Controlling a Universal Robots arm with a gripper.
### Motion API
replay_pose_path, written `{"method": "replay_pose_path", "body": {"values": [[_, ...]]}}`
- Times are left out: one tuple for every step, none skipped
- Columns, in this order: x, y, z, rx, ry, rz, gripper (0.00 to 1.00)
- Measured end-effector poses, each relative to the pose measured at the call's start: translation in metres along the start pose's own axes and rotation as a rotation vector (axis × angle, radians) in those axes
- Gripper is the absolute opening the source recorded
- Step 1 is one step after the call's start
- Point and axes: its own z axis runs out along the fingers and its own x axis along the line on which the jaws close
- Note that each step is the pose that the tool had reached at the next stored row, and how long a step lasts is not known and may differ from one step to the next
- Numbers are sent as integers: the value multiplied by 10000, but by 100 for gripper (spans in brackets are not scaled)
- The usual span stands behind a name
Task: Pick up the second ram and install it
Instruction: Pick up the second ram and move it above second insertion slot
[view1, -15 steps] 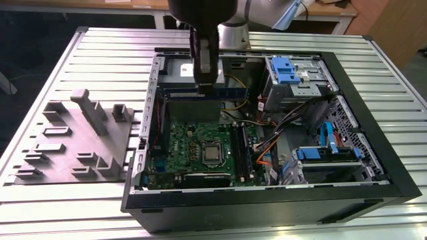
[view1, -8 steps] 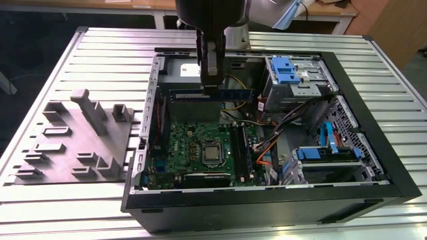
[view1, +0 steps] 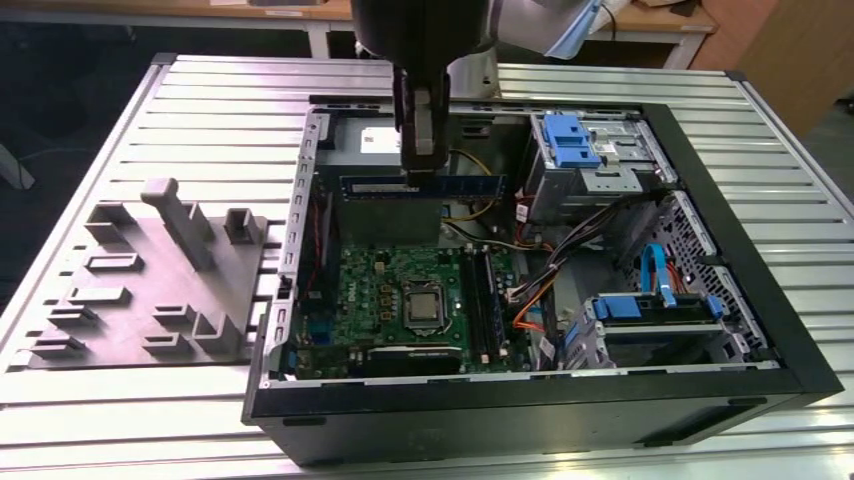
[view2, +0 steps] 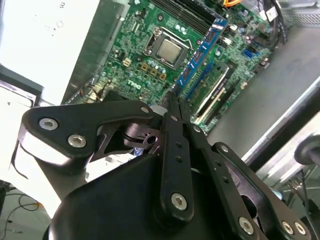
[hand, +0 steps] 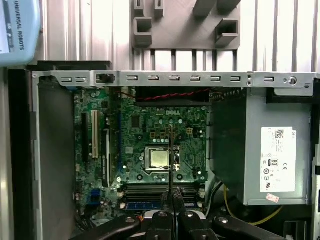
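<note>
The second ram (view1: 467, 187) is a long, thin, dark stick with a bluish face, held level and on edge in the upper middle of the exterior view, above the open computer case (view1: 534, 420) and just past the upper edge of the green motherboard (view1: 387, 290). The tool (view1: 420, 172) is clamped narrow on its middle. The case stands on the slatted table (view1: 200, 110), with a grey tray (view1: 147, 290) at the frame's left.

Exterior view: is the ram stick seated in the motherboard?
No, the end effector holds the second ram up, apart from the motherboard.
</note>
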Motion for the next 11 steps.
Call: {"method": "replay_pose_path", "body": {"values": [[1, 0, 15, -1, -31, 2, 11], [2, 1, 31, -1, -52, 2, 11], [2, 1, 47, -2, -69, 3, 11], [3, 3, 66, -2, -81, 4, 11], [4, 3, 83, -2, -89, 4, 11], [5, 4, 102, -3, -99, 5, 11], [5, 4, 120, -2, -108, 4, 11], [6, 5, 138, -3, -115, 5, 11], [7, 6, 156, -3, -119, 5, 11], [8, 7, 175, -3, -124, 6, 11], [8, 8, 193, -4, -127, 5, 11]]}}
